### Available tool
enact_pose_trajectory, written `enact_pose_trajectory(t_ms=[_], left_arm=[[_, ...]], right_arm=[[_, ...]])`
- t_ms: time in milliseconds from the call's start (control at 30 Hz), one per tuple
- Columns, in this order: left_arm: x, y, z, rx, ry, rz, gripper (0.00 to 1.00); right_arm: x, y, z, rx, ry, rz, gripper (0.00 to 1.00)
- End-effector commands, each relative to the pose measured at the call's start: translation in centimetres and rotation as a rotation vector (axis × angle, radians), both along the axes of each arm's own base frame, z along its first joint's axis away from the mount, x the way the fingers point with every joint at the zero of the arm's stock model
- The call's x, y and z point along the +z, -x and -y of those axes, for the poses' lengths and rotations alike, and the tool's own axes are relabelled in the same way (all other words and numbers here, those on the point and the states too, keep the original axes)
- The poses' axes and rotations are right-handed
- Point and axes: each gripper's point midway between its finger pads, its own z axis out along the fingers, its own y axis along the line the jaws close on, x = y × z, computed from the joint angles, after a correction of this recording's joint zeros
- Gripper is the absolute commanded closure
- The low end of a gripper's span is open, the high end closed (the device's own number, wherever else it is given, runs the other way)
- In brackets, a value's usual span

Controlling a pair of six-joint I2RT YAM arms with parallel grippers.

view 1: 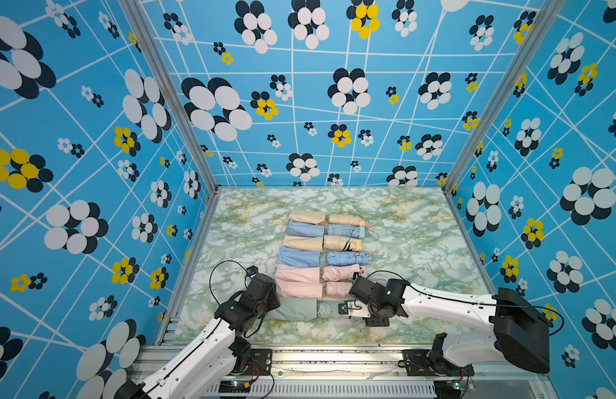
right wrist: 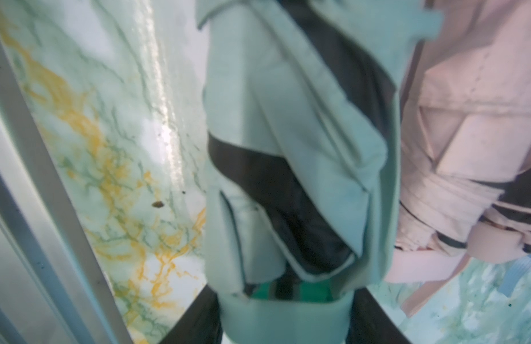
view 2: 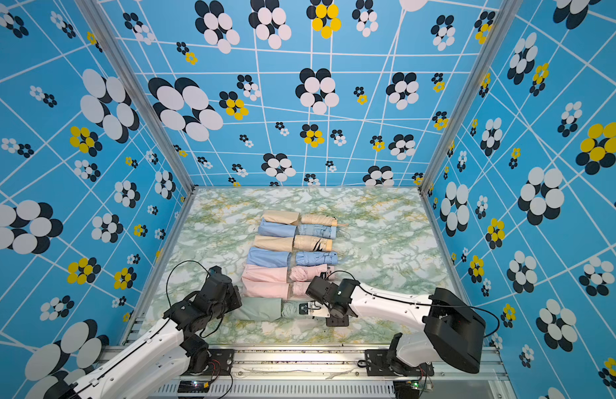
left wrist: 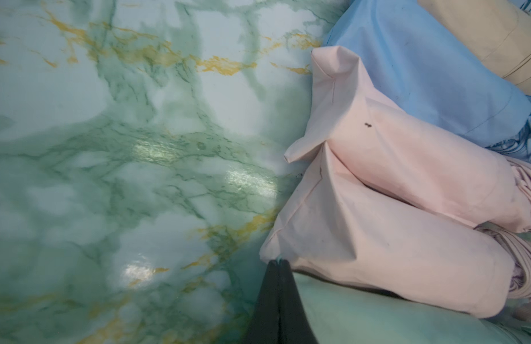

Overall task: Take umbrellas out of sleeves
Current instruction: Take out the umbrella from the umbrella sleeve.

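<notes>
left gripper (left wrist: 277, 263) pinching shut on mint sleeve (left wrist: 377, 315) end; right gripper (right wrist: 283, 309) clamping mint umbrella (right wrist: 288, 119) handle; pink sleeve (left wrist: 377, 253) lying beside left gripper

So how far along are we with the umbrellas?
Done: the six farther umbrellas are out of their sleeves. In hand: the left gripper pinches the end of the mint green sleeve, and the right gripper grips the mint green umbrella sticking out. Left: pull that pair apart.
</notes>
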Motion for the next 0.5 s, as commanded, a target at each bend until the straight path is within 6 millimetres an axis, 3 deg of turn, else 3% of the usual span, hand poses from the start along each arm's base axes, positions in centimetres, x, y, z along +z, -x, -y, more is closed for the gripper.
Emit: enact_pose_trajectory(t_ms=[0, 300, 467], left_arm=[[0.84, -0.35, -0.54, 0.009, -0.027, 0.018, 1.00], [1.14, -0.53, -0.52, 0.006, -0.028, 0.026, 1.00], [1.19, -0.56, -0.38, 0.002, -0.019, 0.027, 1.00]], right_arm=[[-0.05, 0.21, 1.33, 0.001, 0.040, -0.001, 0.66], [-0.53, -0.06, 2.20, -0.007, 0.088, 0.012, 0.61], [-0.47, -0.20, 2.15, -0.013, 0.086, 0.018, 0.54]])
